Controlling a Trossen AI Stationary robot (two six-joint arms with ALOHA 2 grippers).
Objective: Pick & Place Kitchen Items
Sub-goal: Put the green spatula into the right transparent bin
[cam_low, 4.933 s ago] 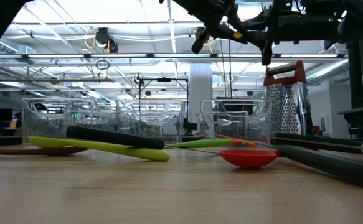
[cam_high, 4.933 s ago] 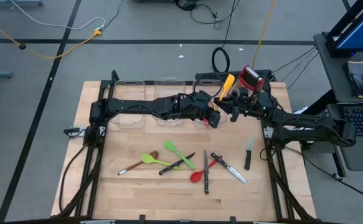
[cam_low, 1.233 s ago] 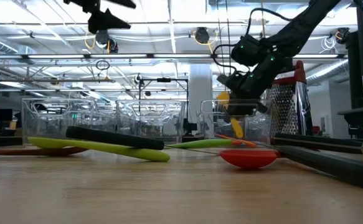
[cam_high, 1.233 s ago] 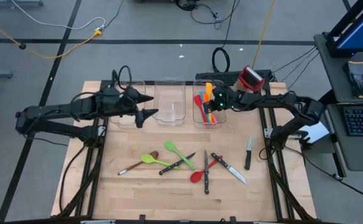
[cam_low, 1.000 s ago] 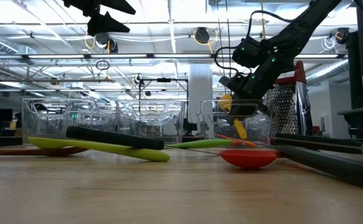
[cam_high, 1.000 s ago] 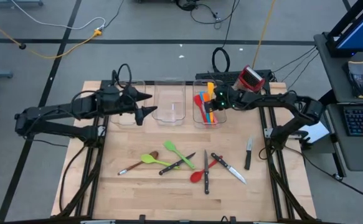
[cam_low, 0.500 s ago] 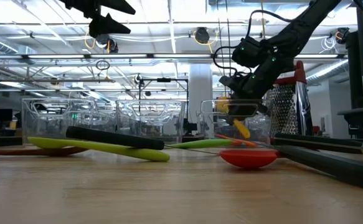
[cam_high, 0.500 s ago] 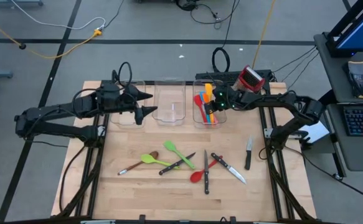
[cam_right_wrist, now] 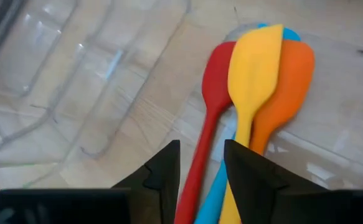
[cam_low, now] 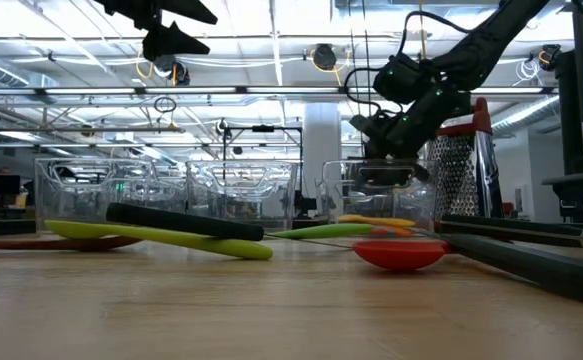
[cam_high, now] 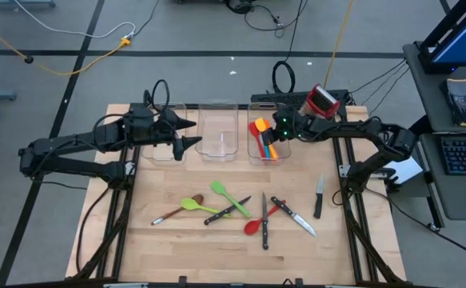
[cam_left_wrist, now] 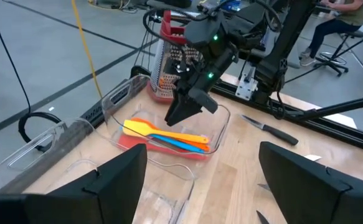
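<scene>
A yellow spatula (cam_right_wrist: 253, 68) lies flat in the right clear bin (cam_left_wrist: 221, 127), on top of red, orange and blue utensils. My right gripper (cam_right_wrist: 201, 152) hangs open just above that bin (cam_high: 252, 152), touching nothing. My left gripper (cam_high: 189, 134) is open over the left bin (cam_high: 159, 132), well above the table. More kitchen items lie on the bare wood near the middle: two green spatulas (cam_high: 215, 186), a dark red spoon (cam_high: 169, 214), a red spoon (cam_high: 255, 226) and several black-handled knives (cam_high: 292, 214).
An empty middle bin (cam_high: 218, 134) stands between the other two. The red-and-steel grater (cam_high: 323, 100) stands at the far right, close behind my right arm. One knife (cam_high: 318, 196) lies apart toward the right edge. Bare wood shows along the near edge.
My right gripper has let go of the yellow spatula. The spatula, which hung tilted with its lower end in the right bin, has fallen and now lies flat on the utensils there. The gripper has stayed above the bin.
</scene>
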